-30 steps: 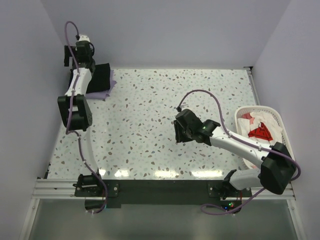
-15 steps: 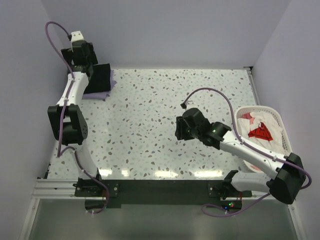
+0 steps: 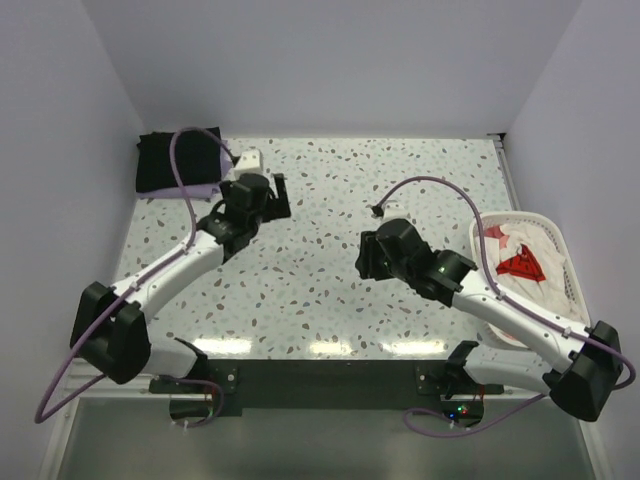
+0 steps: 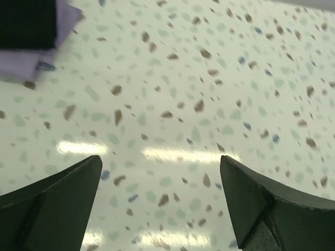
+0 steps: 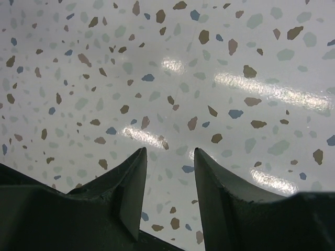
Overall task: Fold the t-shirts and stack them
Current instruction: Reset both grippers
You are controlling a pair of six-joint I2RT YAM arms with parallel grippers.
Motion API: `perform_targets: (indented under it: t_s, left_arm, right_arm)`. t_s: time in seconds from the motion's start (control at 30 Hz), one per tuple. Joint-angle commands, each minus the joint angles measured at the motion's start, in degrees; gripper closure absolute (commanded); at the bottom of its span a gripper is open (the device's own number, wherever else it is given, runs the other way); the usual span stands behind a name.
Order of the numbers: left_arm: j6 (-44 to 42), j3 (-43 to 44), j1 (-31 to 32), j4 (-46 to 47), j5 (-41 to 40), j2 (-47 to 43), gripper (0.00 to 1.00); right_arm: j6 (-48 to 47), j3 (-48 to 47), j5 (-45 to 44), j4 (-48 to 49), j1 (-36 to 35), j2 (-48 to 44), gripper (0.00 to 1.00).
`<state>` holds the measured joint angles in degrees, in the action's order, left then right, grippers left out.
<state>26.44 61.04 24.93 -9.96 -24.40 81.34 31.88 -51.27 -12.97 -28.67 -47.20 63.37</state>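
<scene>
The black t-shirt (image 3: 165, 158) lies folded on top of the pale lavender t-shirt (image 3: 197, 189) at the table's far left corner. Both show at the top left of the left wrist view, black (image 4: 26, 21) over lavender (image 4: 26, 63). My left gripper (image 3: 282, 197) is open and empty over bare table to the right of the stack, jaws wide apart (image 4: 159, 159). My right gripper (image 3: 363, 258) hovers over the middle of the table, empty, its jaws a narrow gap apart (image 5: 169, 151).
A white plastic basket (image 3: 548, 218) at the right edge holds white and red garments (image 3: 520, 262). Walls close the table at the back and both sides. The speckled tabletop (image 3: 310, 290) lies between the arms.
My left arm has swung away from the stack at the far left corner and now reaches toward the table's middle. My right arm has risen slightly.
</scene>
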Motion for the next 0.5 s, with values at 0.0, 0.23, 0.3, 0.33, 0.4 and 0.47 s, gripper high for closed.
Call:
perform_targets:
  t_s: [0.0,0.23,0.3,0.33,0.4,0.47]
  left_arm:
    - [6.52,-6.53,7.84,-0.24,-3.72,-5.74,0.00]
    - [5.83,-10.41,19.96,-2.26,-1.62,-10.59,0.00]
    - [4.68,-9.62,21.73,-4.96,-1.08,-10.15,0.00]
    - [4.42,-9.18,22.79,-5.77,-0.65,-9.71,0.00]
    - [2.66,-8.48,23.32,-6.56,1.90,-9.10,0.00]
    - [2.39,-8.39,23.41,-6.83,2.51,-9.53,0.00]
  right_arm:
    - [-0.59,0.20,-3.55,0.01,0.00,-2.46,0.55]
    - [-0.85,0.91,-7.50,-0.51,0.00,-3.70,0.54]
    - [-0.68,1.08,-9.43,-0.60,0.00,-3.43,0.54]
    - [-0.59,1.34,-10.22,-0.34,-0.08,-3.35,0.54]
    - [-0.33,1.52,-12.33,-0.25,0.00,-2.82,0.54]
    - [0.38,1.43,-13.13,-0.16,0.00,-2.29,0.54]
